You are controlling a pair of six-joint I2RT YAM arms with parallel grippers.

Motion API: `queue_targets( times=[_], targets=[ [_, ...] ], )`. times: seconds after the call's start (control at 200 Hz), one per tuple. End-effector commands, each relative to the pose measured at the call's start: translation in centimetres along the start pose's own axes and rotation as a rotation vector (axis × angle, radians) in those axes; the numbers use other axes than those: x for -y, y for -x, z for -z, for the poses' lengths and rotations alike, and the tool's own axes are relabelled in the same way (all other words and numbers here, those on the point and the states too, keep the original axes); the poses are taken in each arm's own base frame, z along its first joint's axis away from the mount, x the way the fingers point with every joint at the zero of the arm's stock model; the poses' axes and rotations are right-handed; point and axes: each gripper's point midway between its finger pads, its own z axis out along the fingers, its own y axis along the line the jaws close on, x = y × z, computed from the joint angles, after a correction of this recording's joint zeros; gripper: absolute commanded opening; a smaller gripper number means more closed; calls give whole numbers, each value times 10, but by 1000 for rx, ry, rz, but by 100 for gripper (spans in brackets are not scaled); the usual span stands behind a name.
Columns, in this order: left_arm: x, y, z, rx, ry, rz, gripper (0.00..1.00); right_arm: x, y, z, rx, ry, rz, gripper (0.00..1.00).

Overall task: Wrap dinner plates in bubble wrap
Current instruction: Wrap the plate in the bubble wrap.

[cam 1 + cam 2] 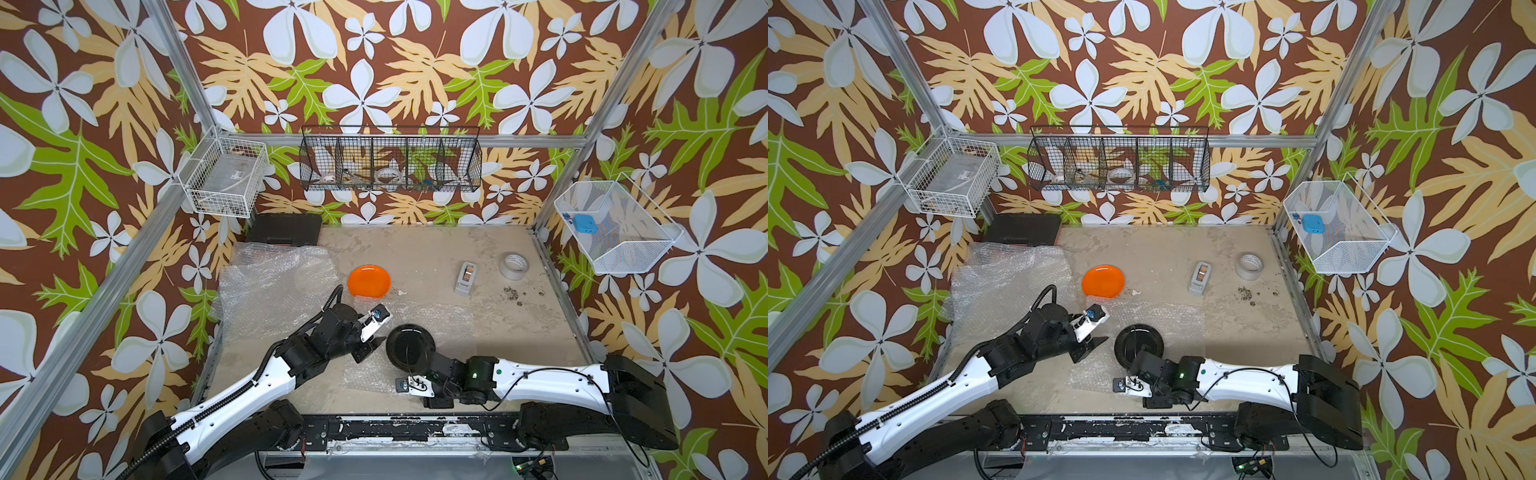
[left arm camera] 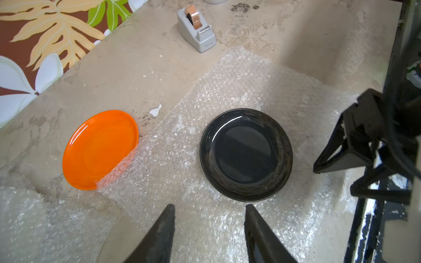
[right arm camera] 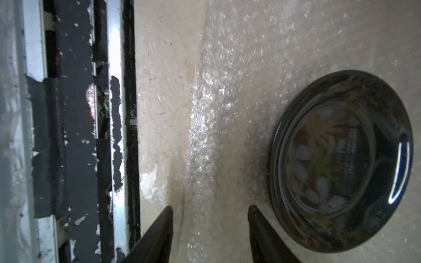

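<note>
A glossy black dinner plate lies on a flat sheet of bubble wrap. An orange dinner plate rests farther back, one edge tucked under the sheet's corner. My left gripper hovers open just left of the black plate, over the wrap, holding nothing. My right gripper is open at the plate's near side, above the sheet's near edge, empty.
More crumpled bubble wrap lies at the back left, beside a black case. A grey tape dispenser and a tape roll stand at the back right. Wire baskets hang on the walls. The table's front rail runs beside the right gripper.
</note>
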Motion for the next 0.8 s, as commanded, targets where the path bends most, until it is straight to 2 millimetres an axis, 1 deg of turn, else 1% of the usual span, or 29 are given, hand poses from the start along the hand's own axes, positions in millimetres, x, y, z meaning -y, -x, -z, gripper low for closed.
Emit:
queue_targets(
  times=[0.0, 0.1, 0.19, 0.265, 0.4, 0.586, 0.691, 0.791],
  targets=[
    [-8, 7, 2, 42, 45, 62, 54, 13, -1, -5, -44, -167, 22, 60],
    [-9, 4, 4, 49, 56, 75, 55, 16, -5, -12, -91, -267, 41, 63],
    [-9, 3, 6, 53, 59, 77, 56, 12, -4, -18, -91, -286, 49, 64],
    [-10, 1, 7, 51, 63, 77, 56, 14, -7, -20, -101, -318, 45, 64],
    [-10, -2, 7, 42, 64, 75, 57, 29, -11, -15, -118, -420, 33, 62],
    [-11, -2, 7, 46, 71, 82, 58, 32, -7, -8, -85, -438, 25, 59],
    [-12, 0, 8, 55, 76, 89, 59, 34, -1, -1, -54, -440, 21, 54],
    [-12, 2, 8, 60, 75, 91, 59, 38, 0, 3, -42, -449, 15, 49]
  ],
)
